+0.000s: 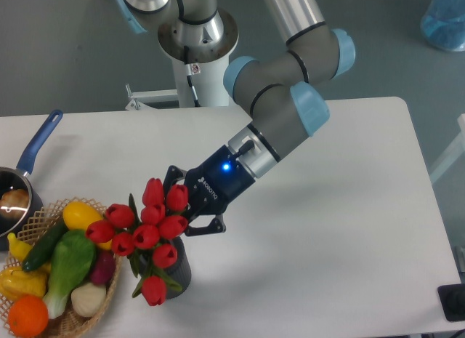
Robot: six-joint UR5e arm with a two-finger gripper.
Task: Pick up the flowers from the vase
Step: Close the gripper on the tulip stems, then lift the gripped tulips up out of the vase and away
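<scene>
The flowers [149, 231], a bunch of red tulip buds with green leaves, stand tilted over the dark grey vase [179, 274] near the table's front edge. Their stems are hidden behind the buds, so I cannot tell how far they still reach into the vase. My gripper [185, 211] comes in from the right and is shut on the flowers just behind the buds; one dark finger [205, 227] shows beside the bunch. The vase stands upright on the table.
A wicker basket [87, 310] with vegetables and fruit sits directly left of the vase, touching the bunch's left buds in view. A blue-handled saucepan [22, 179] is at the left edge. The arm's base [196, 40] stands behind the table.
</scene>
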